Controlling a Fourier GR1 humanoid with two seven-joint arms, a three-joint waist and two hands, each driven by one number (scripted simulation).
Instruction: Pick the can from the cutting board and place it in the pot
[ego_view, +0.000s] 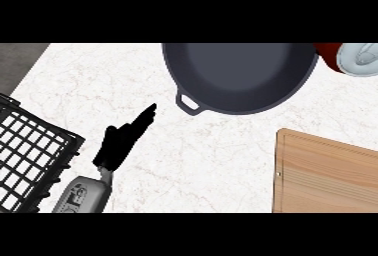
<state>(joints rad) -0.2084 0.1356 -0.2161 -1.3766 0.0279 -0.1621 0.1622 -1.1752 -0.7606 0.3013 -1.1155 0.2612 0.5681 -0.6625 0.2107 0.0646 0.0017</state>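
I see the left hand (124, 137) over the counter's (221, 150) left part, fingers straight and holding nothing, the can (353, 57) held up at the far right edge beside the pot (240, 75), off the board (328, 175).

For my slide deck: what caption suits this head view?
Left robot hand open over white marble counter, near dark round pot and wooden cutting board.
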